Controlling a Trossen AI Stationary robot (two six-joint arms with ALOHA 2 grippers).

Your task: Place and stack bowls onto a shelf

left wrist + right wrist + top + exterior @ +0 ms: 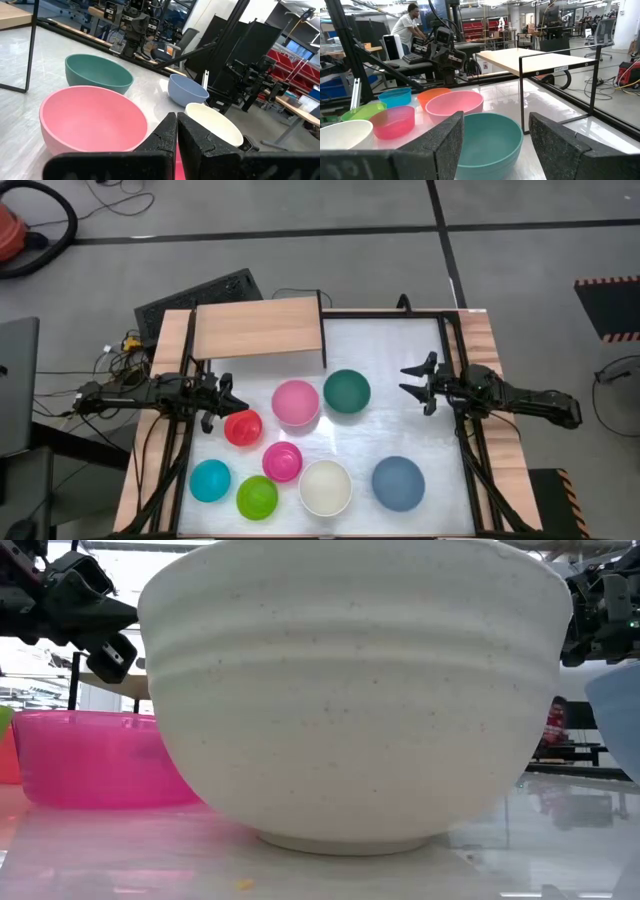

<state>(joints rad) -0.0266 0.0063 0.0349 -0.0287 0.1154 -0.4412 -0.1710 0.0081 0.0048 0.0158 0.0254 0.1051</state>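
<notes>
Shelf (pixel 258 329) top bare; bowls crowd table centre; open lane between dark green bowl (pixel 346 391) and right claw (pixel 412 380).

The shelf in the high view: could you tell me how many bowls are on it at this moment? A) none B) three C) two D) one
A: the shelf shows only its bare wooden board, while all eight bowls, such as the pink bowl and the dark green bowl, sit on the white tabletop.
</notes>
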